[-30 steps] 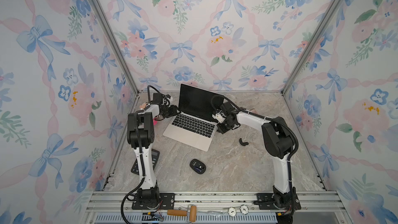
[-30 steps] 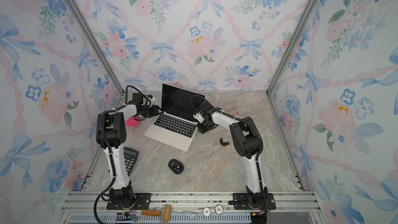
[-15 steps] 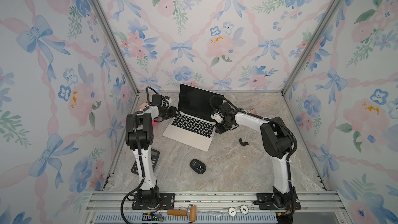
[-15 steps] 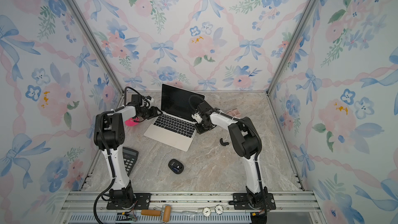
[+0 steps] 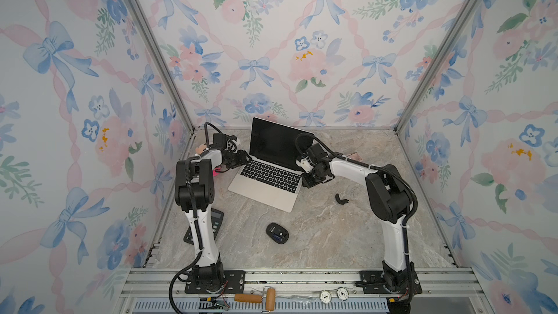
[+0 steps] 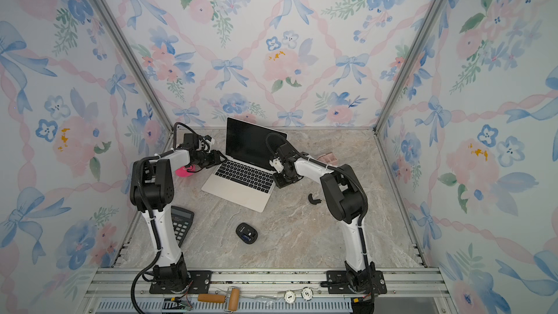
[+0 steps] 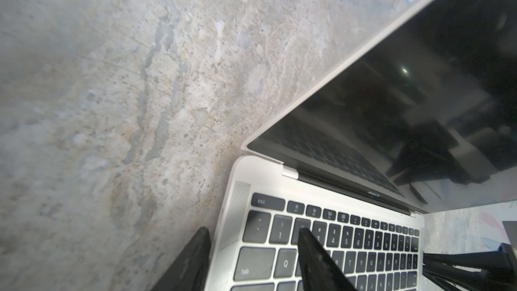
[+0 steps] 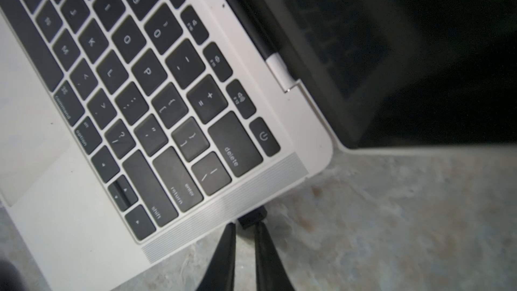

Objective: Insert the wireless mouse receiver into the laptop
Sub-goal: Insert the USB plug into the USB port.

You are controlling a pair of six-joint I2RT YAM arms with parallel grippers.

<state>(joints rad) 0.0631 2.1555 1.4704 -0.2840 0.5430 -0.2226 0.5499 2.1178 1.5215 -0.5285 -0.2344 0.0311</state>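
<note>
The open laptop (image 5: 263, 192) (image 6: 238, 191) sits at the back of the table. The wireless mouse receiver (image 8: 251, 216), a tiny black stub, sticks out of the laptop's right side edge (image 8: 223, 205). My right gripper (image 8: 245, 226) (image 5: 304, 180) (image 6: 276, 181) has its narrow-set tips slightly apart at the stub's outer end, not pinching it. In both top views the gripper hides the receiver. My left gripper (image 7: 253, 232) (image 5: 246, 160) (image 6: 222, 160) stands open astride the laptop's (image 7: 263, 174) left edge, near the rear corner. One finger is over the keys and the other is beside the edge, above the table.
A black mouse (image 5: 277, 233) (image 6: 246, 232) lies in front of the laptop, and a curved black cover piece (image 5: 341, 199) lies to its right. A calculator (image 6: 181, 222) sits by the left arm's base, with a pink object (image 6: 182, 172) under the left forearm. Walls close in on three sides.
The right gripper has shifted slightly along the laptop's right edge. The left arm has barely moved.
</note>
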